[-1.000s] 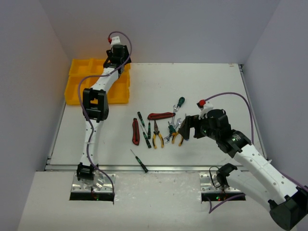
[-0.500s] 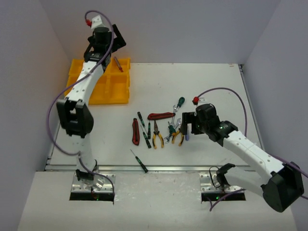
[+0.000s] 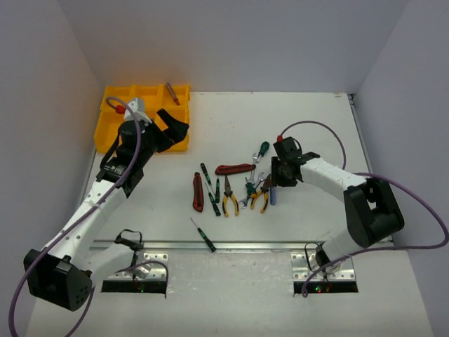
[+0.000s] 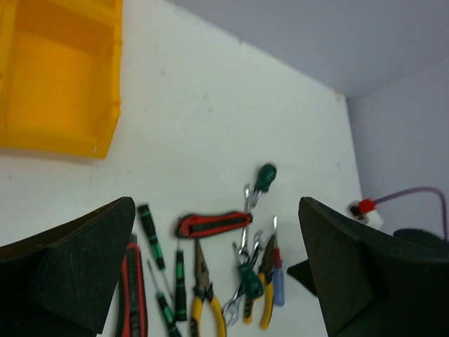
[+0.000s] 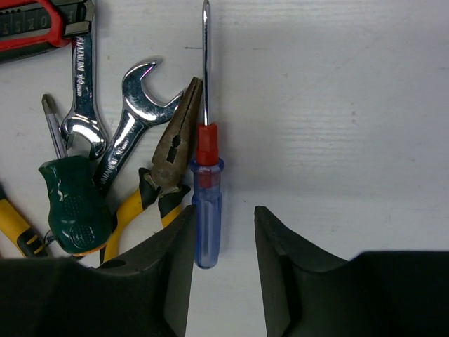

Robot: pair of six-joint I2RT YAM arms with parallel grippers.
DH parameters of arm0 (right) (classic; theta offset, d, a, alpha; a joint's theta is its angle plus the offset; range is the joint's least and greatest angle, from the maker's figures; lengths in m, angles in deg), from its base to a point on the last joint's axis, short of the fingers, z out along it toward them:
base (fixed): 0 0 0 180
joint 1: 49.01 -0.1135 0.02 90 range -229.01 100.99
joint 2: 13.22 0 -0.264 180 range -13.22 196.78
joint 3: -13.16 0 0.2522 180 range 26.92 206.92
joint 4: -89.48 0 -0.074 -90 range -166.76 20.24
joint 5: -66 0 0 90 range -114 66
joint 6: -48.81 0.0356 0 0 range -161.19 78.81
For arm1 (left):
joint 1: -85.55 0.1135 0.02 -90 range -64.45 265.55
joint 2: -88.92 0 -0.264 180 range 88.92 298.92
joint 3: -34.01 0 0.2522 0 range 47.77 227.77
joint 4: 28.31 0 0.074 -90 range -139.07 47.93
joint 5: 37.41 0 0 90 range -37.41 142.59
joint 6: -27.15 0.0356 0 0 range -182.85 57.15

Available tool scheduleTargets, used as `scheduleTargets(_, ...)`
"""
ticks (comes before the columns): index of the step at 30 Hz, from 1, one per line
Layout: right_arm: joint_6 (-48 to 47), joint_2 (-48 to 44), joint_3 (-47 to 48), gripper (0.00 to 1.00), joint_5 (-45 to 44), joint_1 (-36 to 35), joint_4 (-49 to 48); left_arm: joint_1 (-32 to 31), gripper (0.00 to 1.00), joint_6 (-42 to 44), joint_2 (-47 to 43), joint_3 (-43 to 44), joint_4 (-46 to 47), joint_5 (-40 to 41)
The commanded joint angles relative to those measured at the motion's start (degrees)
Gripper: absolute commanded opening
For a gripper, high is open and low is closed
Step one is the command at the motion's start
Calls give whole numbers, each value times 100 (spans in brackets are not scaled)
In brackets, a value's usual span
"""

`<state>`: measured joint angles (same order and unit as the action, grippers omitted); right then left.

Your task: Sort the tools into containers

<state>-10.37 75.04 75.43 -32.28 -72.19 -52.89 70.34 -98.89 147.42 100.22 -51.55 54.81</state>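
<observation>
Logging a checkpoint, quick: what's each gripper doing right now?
Left gripper: open, holding nothing.
Right gripper: partly open, jaws astride the blue-handled screwdriver, not yet clamped on it.

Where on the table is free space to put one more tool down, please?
Bare table lies behind the tools, from the yellow tray to the right edge. Crowded: the middle, where the tools lie packed beside the right hand.

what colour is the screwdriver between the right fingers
Screwdriver: blue handle, red collar; clearest in right wrist view.
</observation>
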Motion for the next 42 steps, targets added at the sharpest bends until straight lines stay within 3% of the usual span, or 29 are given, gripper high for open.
scheduleTargets(1, 79, 185, -136, 38, 367, -29, -508, -284, 100, 248, -321, -298, -517, -353)
scheduleTargets(6, 190, 435, -327, 36, 407, -27, -704, -349, 100, 390, -785, -672, -790, -310)
scheduleTargets(14, 336, 225, -697, 11, 118, -42, -608, -360, 100, 413, -809, -1035, -773, -492)
scheduleTargets(17, 344, -283, -704, 1, 77, -139, -449, -446, 100, 294, -623, -1209, -388, -983)
scheduleTargets(21, 269, -1814, -726, 0, 60, -336, -337, -684, 100, -100, -329, -1488, 888, -2347)
scheduleTargets(23, 90, -2578, -902, 0, 752, -371, -798, -872, 100, -329, -256, -1645, 1923, -2849)
scheduleTargets(24, -85, -2927, -1065, 0, 1986, -372, -1231, -1013, 100, -520, -233, -1707, 2325, -2979)
scheduleTargets(26, -261, -3277, -1308, 0, 2916, -382, -1942, -1275, 100, -680, -220, -1784, 2817, -3075)
scheduleTargets(28, -29, -3596, -1526, 0, 5017, -381, -2987, -1743, 100, -821, -175, -1799, 3655, -2954)
scheduleTargets(29, 234, -3686, -1577, 0, 5639, -396, -3238, -2023, 100, -834, -140, -1767, 3859, -2915)
scheduleTargets(32, 539, -3817, -1553, 0, 5930, -398, -3649, -2416, 98, -836, 113, -1622, 4300, -2685)
scheduleTargets(37, 925, -3808, -1449, 0, 6339, -398, -3918, -2829, 88, -729, 443, -1431, 4569, -2516)
scheduleTargets(40, 1064, -3836, -1460, 0, 6482, -399, -4166, -2939, 67, -679, 640, -1342, 4632, -2424)
scheduleTargets(42, 1107, -3847, -1471, 0, 6565, -408, -4241, -2974, 45, -697, 834, -1251, 4653, -2401)
